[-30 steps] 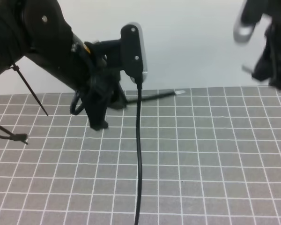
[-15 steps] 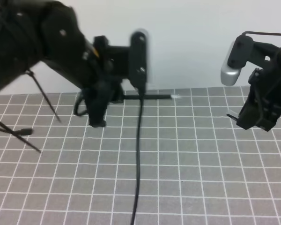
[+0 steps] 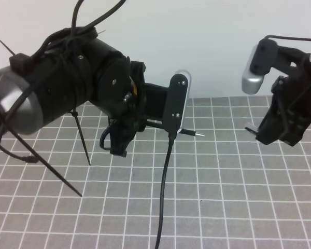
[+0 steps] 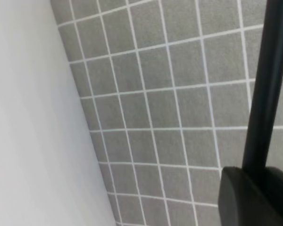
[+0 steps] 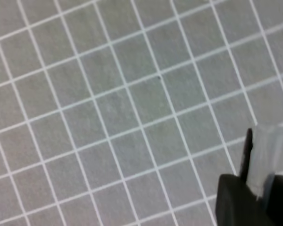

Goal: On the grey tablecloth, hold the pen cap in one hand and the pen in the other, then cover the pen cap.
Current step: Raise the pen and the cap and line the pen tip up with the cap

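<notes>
Left gripper (image 3: 125,136) pinching the pen (image 3: 189,133), tip pointing right above the far part of the grey tablecloth (image 3: 223,197). Right gripper (image 3: 259,132) clamped on the pen cap (image 5: 264,160). Best to align cap mouth with tip, then slide slowly together.

Above the grey tablecloth (image 3: 223,197), the left gripper (image 3: 125,136) sits left of centre, the pen (image 3: 189,133) projecting rightward. The right gripper (image 3: 269,134) sits far right, the pen cap (image 3: 250,128) projecting leftward. They are well apart.
</notes>
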Controlling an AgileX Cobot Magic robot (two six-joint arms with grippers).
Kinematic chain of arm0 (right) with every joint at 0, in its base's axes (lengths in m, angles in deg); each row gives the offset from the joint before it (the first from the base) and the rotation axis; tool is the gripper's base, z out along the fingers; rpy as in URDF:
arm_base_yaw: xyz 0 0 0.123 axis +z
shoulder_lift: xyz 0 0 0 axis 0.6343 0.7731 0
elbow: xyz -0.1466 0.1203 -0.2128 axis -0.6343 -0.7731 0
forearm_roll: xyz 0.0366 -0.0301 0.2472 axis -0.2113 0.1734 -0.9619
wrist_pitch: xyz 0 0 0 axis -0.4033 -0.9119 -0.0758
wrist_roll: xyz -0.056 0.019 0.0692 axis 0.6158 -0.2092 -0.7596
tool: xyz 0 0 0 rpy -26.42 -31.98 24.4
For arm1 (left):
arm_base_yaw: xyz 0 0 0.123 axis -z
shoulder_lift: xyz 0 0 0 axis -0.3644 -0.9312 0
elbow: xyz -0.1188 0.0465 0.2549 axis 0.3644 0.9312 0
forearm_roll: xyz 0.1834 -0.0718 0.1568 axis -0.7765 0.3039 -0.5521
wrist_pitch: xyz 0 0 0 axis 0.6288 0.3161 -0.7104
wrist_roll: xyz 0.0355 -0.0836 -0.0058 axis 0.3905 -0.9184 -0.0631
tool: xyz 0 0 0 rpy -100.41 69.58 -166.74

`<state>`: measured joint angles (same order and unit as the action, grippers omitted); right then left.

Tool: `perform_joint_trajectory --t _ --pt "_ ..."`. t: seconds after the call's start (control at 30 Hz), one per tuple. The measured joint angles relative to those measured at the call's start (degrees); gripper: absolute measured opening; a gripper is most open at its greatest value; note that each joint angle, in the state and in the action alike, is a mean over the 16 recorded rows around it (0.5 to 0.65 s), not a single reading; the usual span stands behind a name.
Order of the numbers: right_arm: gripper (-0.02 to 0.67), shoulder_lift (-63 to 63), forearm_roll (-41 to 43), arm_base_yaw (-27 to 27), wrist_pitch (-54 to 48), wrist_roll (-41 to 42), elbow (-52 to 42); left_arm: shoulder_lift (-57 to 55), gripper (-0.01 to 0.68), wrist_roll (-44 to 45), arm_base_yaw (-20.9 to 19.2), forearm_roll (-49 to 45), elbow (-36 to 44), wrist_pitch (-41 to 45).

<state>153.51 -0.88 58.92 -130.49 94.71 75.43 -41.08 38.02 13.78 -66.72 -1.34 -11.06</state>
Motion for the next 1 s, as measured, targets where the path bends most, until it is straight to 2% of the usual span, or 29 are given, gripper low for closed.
perform_joint_trajectory --t 0.4,1.0 --pt "-0.004 0.3 -0.2 3.4 0.0 0.6 0.0 -1.7 0.043 -1.3 0.0 -2.6 0.6 -5.1" --pt "-0.004 4.0 1.3 3.4 2.0 2.5 0.0 -2.3 0.043 -0.9 1.4 -5.0 0.6 -7.4"
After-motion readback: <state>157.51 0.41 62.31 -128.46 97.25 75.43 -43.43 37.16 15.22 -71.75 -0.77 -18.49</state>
